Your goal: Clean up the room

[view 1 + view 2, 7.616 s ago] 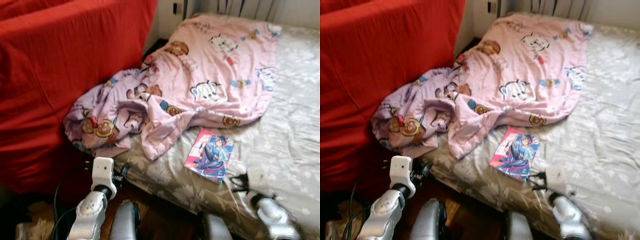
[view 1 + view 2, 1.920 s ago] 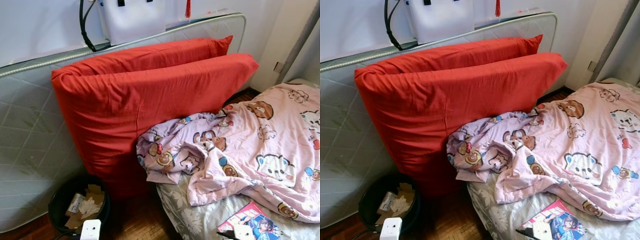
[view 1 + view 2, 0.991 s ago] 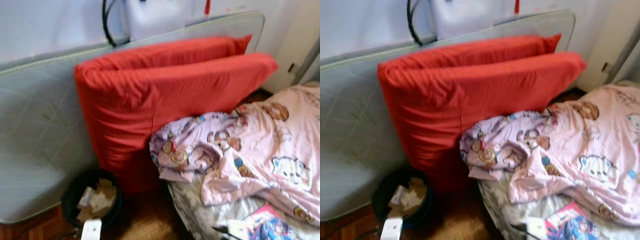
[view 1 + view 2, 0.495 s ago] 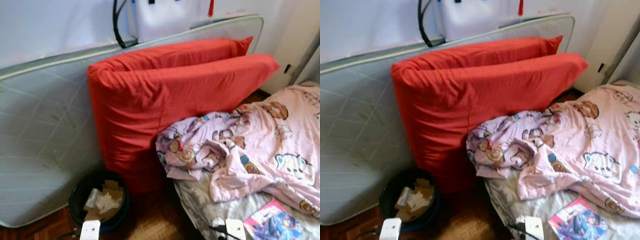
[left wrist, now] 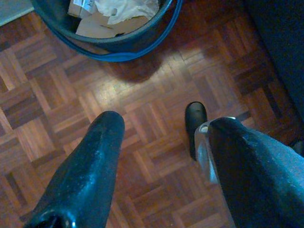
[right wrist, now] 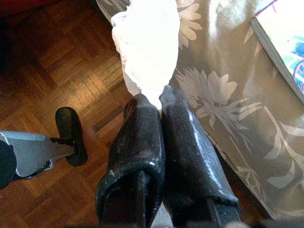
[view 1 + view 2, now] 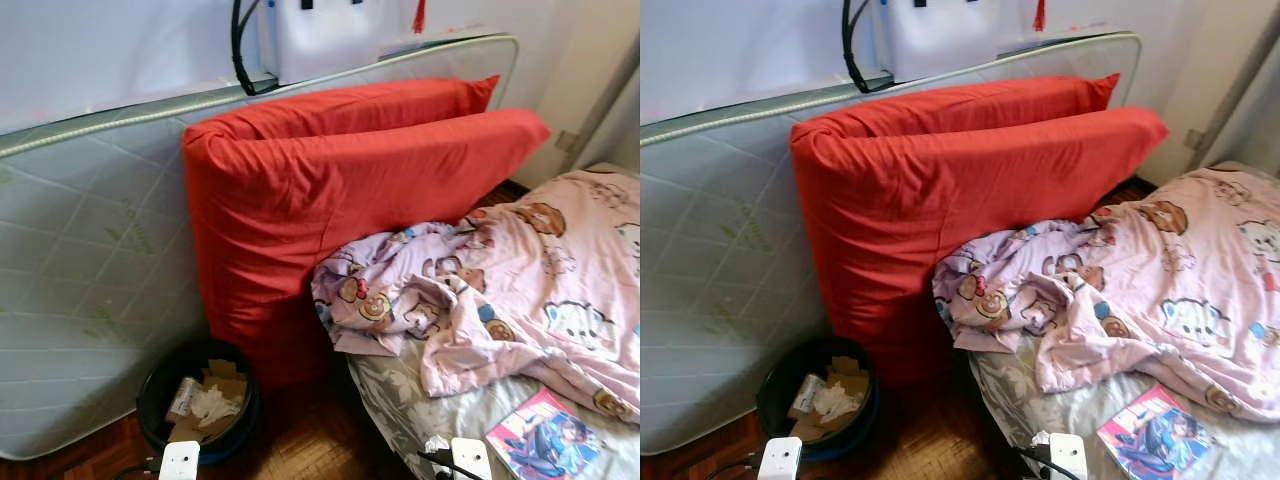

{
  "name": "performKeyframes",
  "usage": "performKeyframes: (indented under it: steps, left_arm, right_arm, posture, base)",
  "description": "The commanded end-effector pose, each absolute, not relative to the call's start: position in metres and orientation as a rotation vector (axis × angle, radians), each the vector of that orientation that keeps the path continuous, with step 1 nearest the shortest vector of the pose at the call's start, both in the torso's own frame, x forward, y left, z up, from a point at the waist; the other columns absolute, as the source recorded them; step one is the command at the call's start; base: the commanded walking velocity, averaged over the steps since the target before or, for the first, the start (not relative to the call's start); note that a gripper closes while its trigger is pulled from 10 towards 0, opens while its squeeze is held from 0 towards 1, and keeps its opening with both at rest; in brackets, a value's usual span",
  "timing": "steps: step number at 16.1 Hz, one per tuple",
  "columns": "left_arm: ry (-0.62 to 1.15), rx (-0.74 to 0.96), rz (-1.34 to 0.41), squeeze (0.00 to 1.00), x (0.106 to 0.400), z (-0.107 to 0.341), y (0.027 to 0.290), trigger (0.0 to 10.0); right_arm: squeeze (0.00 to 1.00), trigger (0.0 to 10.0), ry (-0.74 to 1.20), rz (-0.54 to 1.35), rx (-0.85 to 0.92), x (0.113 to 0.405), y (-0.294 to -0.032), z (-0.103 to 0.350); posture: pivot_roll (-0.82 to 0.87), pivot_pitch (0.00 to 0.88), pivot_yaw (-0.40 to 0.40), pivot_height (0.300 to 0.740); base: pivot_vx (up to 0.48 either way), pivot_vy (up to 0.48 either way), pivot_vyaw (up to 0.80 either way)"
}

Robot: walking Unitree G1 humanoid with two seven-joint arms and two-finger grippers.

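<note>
1. The right gripper [image 6: 159, 107] has its two black fingers pressed together on a crumpled white tissue [image 6: 147, 47], which sticks out past the fingertips.
2. That gripper hangs at the edge of the bed [image 6: 223, 109], with the tissue over the line where the floral grey sheet meets the parquet floor [image 6: 57, 61].
3. The left gripper [image 5: 156, 137] is open, its fingers spread wide and holding nothing, low above the floor.
4. Just ahead of the left gripper stands a dark round waste bin [image 7: 152, 385] with a blue rim, holding cardboard scraps and crumpled paper.
5. The bin sits on the floor against a pale quilted mattress [image 7: 80, 280] leaning on the wall, just beside a big red cushion [image 7: 340, 200] that also stands on edge.
6. A pink cartoon-print blanket [image 7: 500, 290] lies bunched on the bed, its rumpled end touching the red cushion.
7. A colourful comic book [image 7: 545, 435] lies flat on the sheet near the blanket's lower hem, close to the right gripper.
</note>
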State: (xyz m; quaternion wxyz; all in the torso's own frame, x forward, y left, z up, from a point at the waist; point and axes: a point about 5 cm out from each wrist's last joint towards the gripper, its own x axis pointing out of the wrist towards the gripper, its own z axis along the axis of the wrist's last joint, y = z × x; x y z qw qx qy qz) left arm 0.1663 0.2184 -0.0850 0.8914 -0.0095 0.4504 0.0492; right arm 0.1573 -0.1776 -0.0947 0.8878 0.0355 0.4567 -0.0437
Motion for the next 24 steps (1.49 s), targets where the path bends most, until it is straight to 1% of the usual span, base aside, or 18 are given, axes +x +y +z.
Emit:
performKeyframes:
  steps: [1,24]
  left_arm:
    - [0.953,-0.011,0.100,0.00,0.1627,-0.0868,0.2186,10.0]
    - [0.956,-0.008,0.103,0.00,0.1613,-0.0870,0.2200,10.0]
  right_arm:
    - [0.00,10.0,0.959,-0.104,0.085,0.1558,-0.1779,-0.0955]
    - [0.00,10.0,0.959,-0.113,0.095,0.1551,-0.1777,-0.0958]
  posture:
    - [0.00,0.017,0.032,0.740]
    - [0.00,0.029,0.038,0.740]
  base:
    - [0.000,0.289,0.00]
    - [0.000,0.319,0.00]
